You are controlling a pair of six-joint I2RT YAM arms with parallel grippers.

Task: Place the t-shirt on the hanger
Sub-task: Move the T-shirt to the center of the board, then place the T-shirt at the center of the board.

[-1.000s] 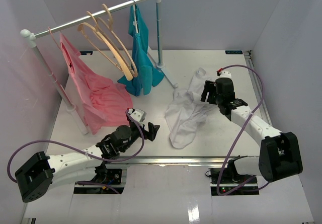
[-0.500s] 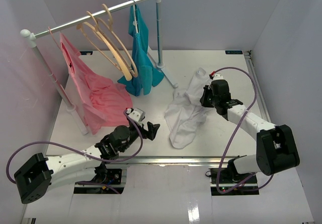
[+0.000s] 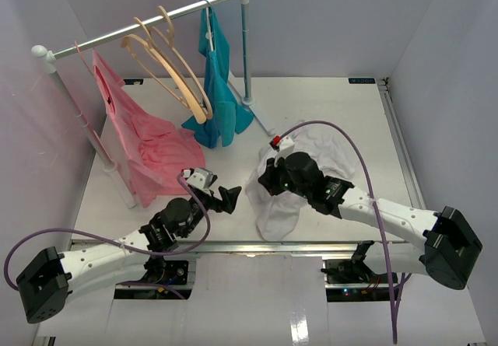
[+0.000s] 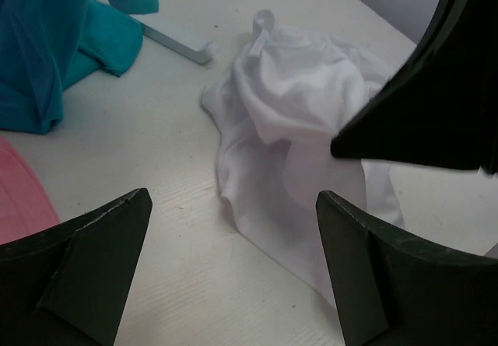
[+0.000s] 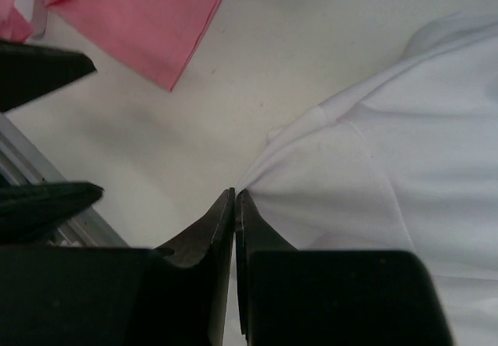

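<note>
My left jaws stand apart and empty near the bench's (image 3: 350, 113) front edge. My right jaws are pressed together on an edge of the wrinkled white cloth t-shirt (image 3: 315, 140), heaped right of centre. The pale beige wooden hangers hang bare toward the back-left corner, so the hanging remains. I see no legible writing.

The top view is bright, evenly lit from above and sharp all over. The pink garment (image 3: 152, 155) and the t-shirt (image 3: 274, 215) throw only faint, soft shadows on the table (image 3: 342, 105), and a small white glare sits on the glossy near ledge (image 3: 299, 326). The walls take a lilac cast. In the left wrist view the left gripper (image 4: 232, 200) is a dark, featureless silhouette and the t-shirt's lit folds look nearly washed out. In the right wrist view the right gripper (image 5: 234, 192) is black and soft-edged, with a grey shadow beside it on the table
</note>
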